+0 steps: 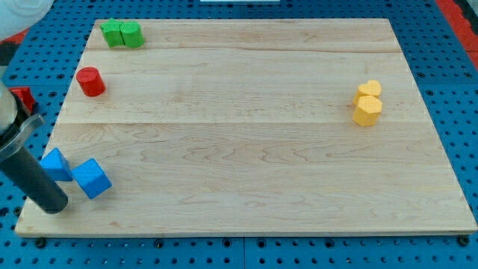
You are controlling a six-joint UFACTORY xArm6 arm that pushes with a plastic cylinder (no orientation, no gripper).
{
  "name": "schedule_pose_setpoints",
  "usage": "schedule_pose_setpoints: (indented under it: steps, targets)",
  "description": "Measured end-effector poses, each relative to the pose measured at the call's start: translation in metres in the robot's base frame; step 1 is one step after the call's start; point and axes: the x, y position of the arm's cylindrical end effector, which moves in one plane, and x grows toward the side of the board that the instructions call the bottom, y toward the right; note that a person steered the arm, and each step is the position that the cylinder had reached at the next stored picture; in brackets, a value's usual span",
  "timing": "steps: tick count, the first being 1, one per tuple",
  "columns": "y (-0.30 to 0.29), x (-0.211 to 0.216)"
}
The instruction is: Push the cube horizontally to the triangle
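Note:
A blue cube (92, 178) lies near the board's bottom left corner. A blue triangle (57, 164) lies just to its left, almost touching it; my rod partly covers the triangle's left side. My tip (54, 205) rests on the board just below the triangle and to the lower left of the cube, a small gap away from both. The dark rod slants up from it to the view's left edge.
Two green blocks (122, 34) sit together at the top left. A red cylinder (90, 81) lies below them. Two yellow blocks (367, 101) touch each other at the right. The wooden board (246, 149) lies on a blue perforated table (455, 90).

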Motion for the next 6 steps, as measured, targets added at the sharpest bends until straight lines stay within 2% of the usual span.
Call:
schedule_pose_setpoints:
  steps: [1,2,4,5,6]
  targets:
    - [0.045,-0.048]
    - [0.129,-0.084]
    - [0.073,-0.07]
    - [0.134,-0.07]
    - [0.171,-0.07]
